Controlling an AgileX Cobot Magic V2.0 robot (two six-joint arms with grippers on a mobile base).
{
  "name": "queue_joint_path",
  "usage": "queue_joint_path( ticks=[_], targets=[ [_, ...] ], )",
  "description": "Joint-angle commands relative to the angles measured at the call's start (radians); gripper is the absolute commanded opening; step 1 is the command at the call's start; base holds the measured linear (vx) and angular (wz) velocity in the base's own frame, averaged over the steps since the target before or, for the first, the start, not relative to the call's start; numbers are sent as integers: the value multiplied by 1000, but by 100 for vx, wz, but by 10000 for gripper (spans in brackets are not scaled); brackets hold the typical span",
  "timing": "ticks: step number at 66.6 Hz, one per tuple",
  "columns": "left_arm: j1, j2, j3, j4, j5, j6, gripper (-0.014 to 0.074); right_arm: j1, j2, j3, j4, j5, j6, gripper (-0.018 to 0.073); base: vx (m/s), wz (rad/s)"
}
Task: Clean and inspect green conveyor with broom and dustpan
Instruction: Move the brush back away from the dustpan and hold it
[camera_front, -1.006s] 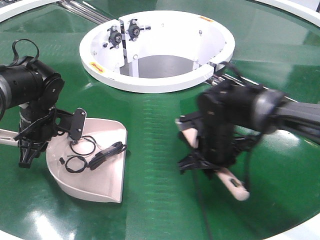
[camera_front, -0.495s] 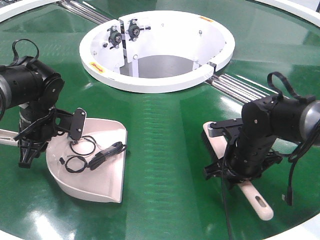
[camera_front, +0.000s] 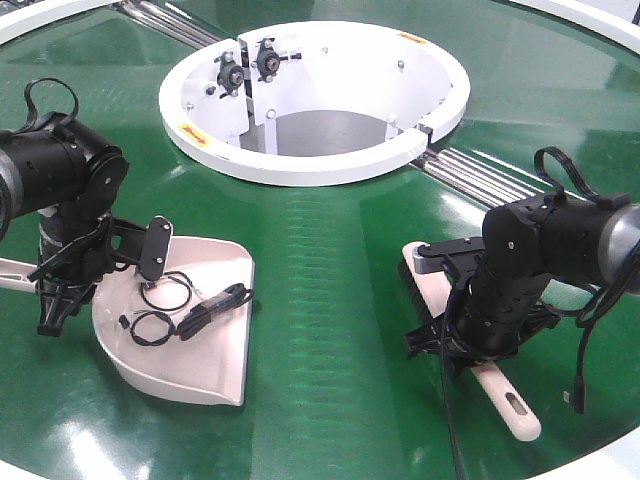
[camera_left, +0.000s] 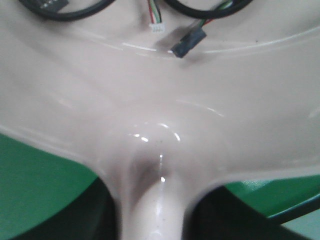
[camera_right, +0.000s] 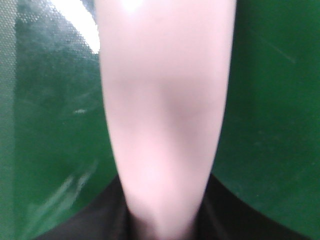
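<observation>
The green conveyor fills the front view. On its left lies the pale dustpan with black coiled cables inside. My left gripper is shut on the dustpan's handle, which runs between its dark fingers. On the right, the pale broom lies low over the belt, its head pointing toward the hub. My right gripper is shut on the broom's handle, hiding its middle.
The white ring-shaped hub stands at the back centre. Silver roller strips run from it to the right, and more strips lie at the back left. A black cable hangs off my right arm.
My right arm has swung right with the broom, from mid-belt to the right side, then settled with a slight shift. The left arm and dustpan have not moved.
</observation>
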Motion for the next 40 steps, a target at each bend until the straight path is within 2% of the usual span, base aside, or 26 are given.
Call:
queue_joint_path(
  ticks=[1,40],
  targets=[
    [-4,-59,-25,15,21,-12,-6,-3,-47,-16,-4,20,-13,20,0,0],
    [-4,-59,-25,15,21,-12,-6,-3,-47,-16,52,39,-6,20,0,0]
  ],
)
